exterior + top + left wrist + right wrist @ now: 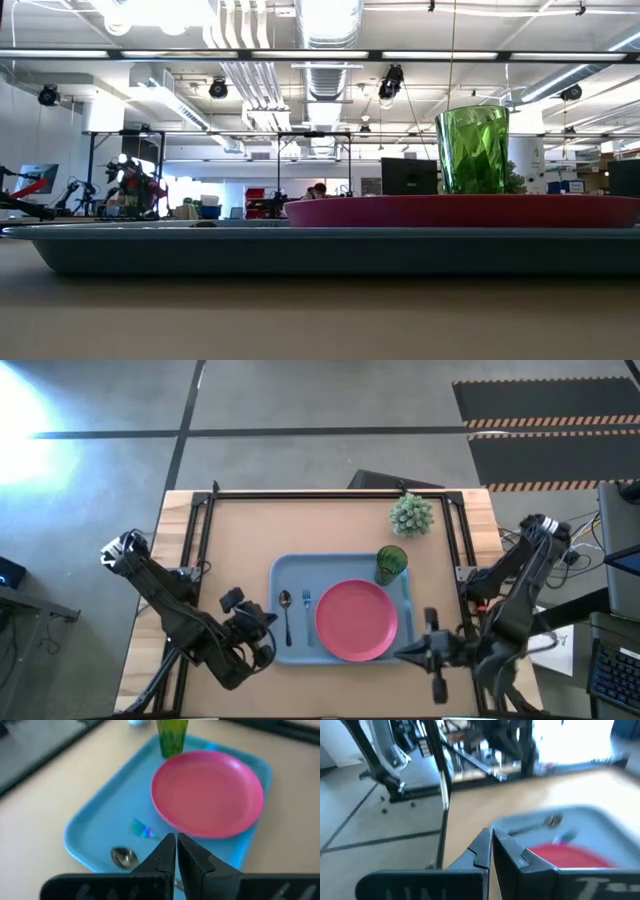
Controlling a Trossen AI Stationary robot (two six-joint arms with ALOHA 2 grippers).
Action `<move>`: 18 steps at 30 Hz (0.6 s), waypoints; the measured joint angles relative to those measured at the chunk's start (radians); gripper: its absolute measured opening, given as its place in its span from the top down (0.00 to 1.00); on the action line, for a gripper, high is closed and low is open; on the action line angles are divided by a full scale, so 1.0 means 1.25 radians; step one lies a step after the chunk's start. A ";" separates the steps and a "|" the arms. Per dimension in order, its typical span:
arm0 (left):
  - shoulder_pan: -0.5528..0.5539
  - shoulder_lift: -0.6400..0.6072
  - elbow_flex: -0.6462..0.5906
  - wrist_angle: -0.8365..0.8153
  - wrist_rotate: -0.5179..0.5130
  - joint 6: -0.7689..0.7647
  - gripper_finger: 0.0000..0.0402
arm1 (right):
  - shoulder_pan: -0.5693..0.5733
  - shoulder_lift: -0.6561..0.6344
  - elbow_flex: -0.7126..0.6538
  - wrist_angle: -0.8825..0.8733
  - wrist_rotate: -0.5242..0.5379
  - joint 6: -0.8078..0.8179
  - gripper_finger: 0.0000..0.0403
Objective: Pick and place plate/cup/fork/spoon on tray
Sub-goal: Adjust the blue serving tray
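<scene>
- The tray point(343, 573) lies just below the middle of the high view, on the table point(240, 530).
- The plate point(356, 620) sits in the tray's right half, its lower edge at the tray's bottom rim.
- The cup point(391, 563) stands upright in the tray's upper right corner, just above the plate; in the low view it rises behind the plate's rim, right of centre.
- The spoon point(286, 613) and fork point(307, 608) lie side by side in the tray's left part, handles pointing to the bottom of the frame, the spoon further left.
- The left gripper point(262, 628) is at lower left of the high view, just off the tray's left rim beside the spoon; in the left wrist view its fingers point(165, 854) are pressed together with nothing between them.
- The right gripper point(408, 651) is at lower right of the high view, at the tray's bottom right corner, close to the plate's edge; in its wrist view the fingers point(482, 847) are closed and hold nothing.
- A potted plant point(411, 513) stands above the cup, off the tray.
</scene>
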 joint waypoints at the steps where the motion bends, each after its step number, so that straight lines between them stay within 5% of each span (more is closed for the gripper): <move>1: 0.001 -0.006 0.001 0.001 -0.018 0.009 1.00 | 0.000 -0.013 0.011 0.000 0.012 -0.041 0.98; 5: 0.002 -0.026 -0.002 -0.001 -0.056 0.025 1.00 | 0.000 -0.045 0.047 -0.021 0.029 -0.145 0.98; 9: 0.002 -0.030 -0.005 -0.001 -0.059 0.047 1.00 | 0.002 -0.054 0.065 -0.131 0.041 -0.100 0.98; 18: 0.002 -0.032 -0.010 -0.041 -0.031 0.041 1.00 | 0.003 -0.023 0.057 -0.675 -0.013 0.511 0.98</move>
